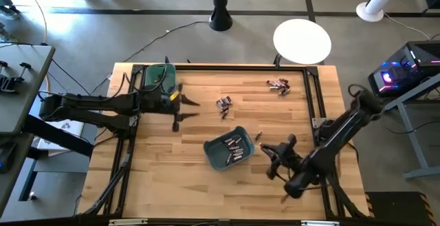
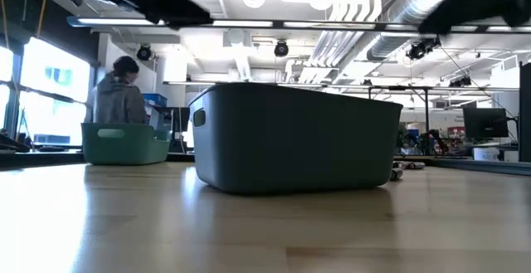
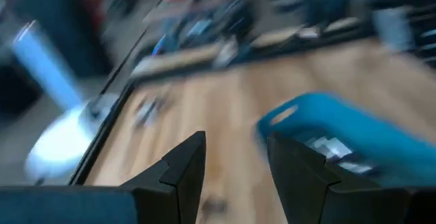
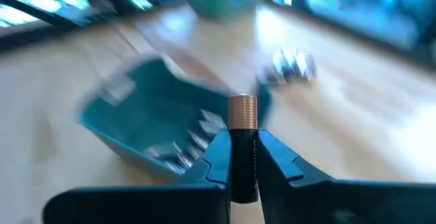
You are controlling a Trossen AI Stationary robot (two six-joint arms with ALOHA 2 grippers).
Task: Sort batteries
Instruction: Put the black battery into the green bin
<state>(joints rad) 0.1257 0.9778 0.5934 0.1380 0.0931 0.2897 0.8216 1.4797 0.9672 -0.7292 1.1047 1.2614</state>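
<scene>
With a copper-topped battery point(image 4: 242, 149) pinched upright in the right pincer point(image 4: 242, 157) beside the teal bin point(image 1: 218, 159), and the left pincer point(image 3: 235, 166) hovering part-open and empty, a loose grip could let the battery slip out onto the table point(image 1: 158, 178).

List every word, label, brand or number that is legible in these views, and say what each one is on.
No text can be read with certainty.
Copper-topped black battery clamped in the right gripper: faint lettering runs along its dark body, too blurred to read.
Silvery batteries in the teal plastic bin: too small to show any print.
Loose battery piles on the wooden table: too small to read.
Screens in the room behind, low view: no legible characters.
</scene>
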